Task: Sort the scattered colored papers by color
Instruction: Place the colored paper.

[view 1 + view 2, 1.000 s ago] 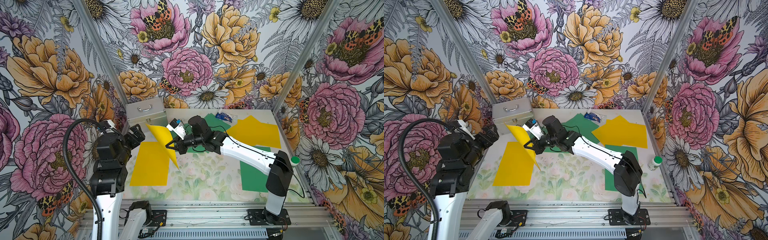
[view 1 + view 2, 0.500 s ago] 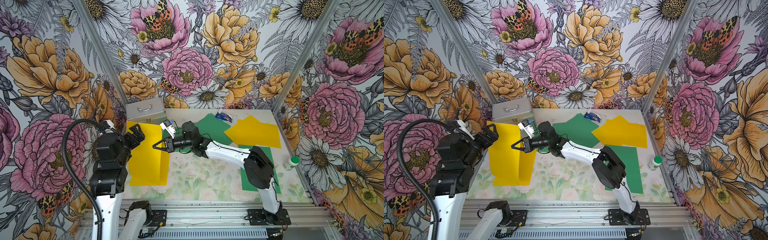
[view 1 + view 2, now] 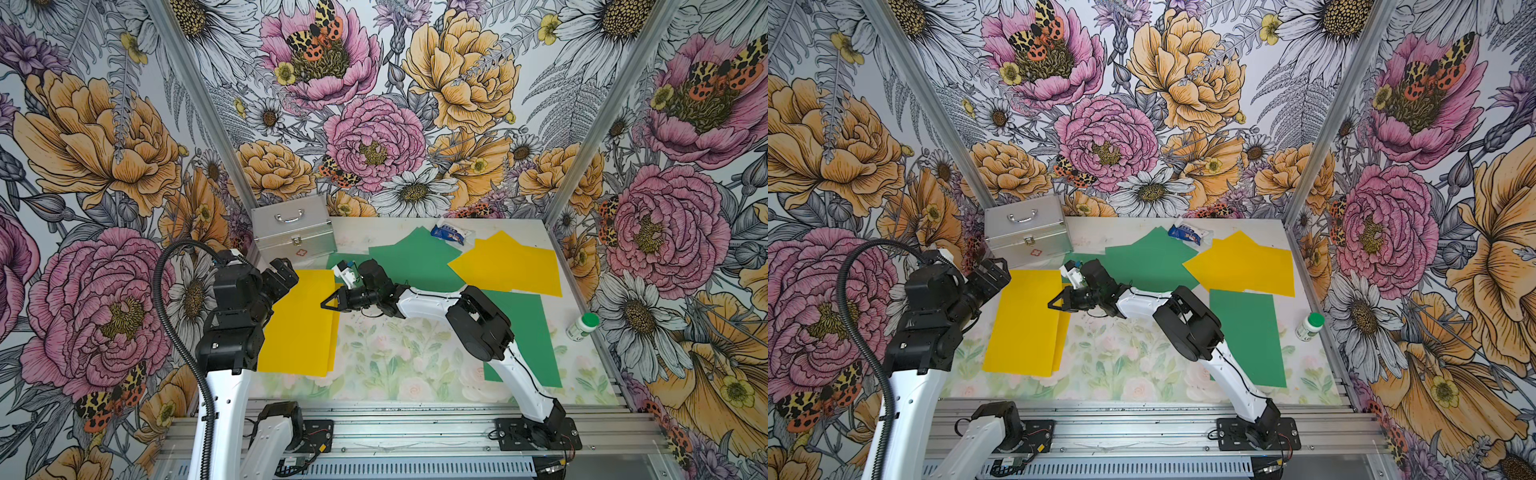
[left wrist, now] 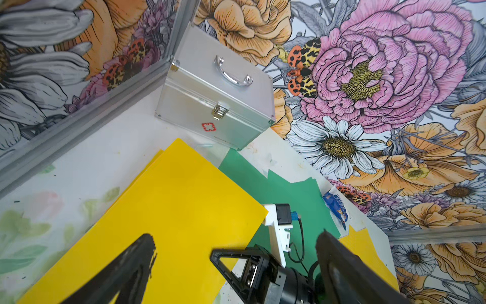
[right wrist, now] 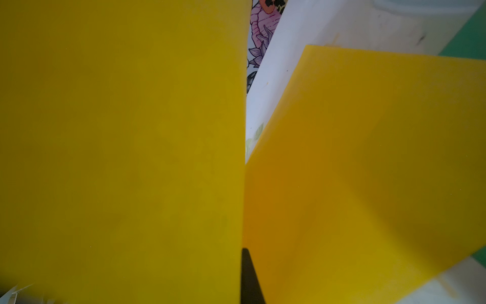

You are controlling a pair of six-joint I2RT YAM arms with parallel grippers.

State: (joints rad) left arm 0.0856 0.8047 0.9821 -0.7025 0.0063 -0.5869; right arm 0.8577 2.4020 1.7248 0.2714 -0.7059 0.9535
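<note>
Locate the yellow stack (image 3: 299,328), lying flat just in front of the case (image 3: 294,227). Note the overlapping green sheets (image 3: 415,259) beside the case on the right-arm side. Note the lone green sheet (image 3: 525,332) well apart from the case, toward the right arm's base. Note the loose yellow sheets (image 3: 509,266) farthest from the case, past the greens, and treat them as unsorted.

Read the left gripper (image 3: 289,272) as spread wide and empty, held high above the stack's side. Read the right gripper (image 3: 325,304) as pressed together at the stack's long edge, in front of the case. Judge it as pinching the top sheet (image 4: 178,205), going by the yellow on both sides of one finger (image 5: 248,276) in the right wrist view.

Step in hand: laying a yellow sheet onto the stack, corners roughly matched.

Next move: part the jaws, withdraw level without dragging the top sheet askew, then reach for the loose yellow sheets.
</note>
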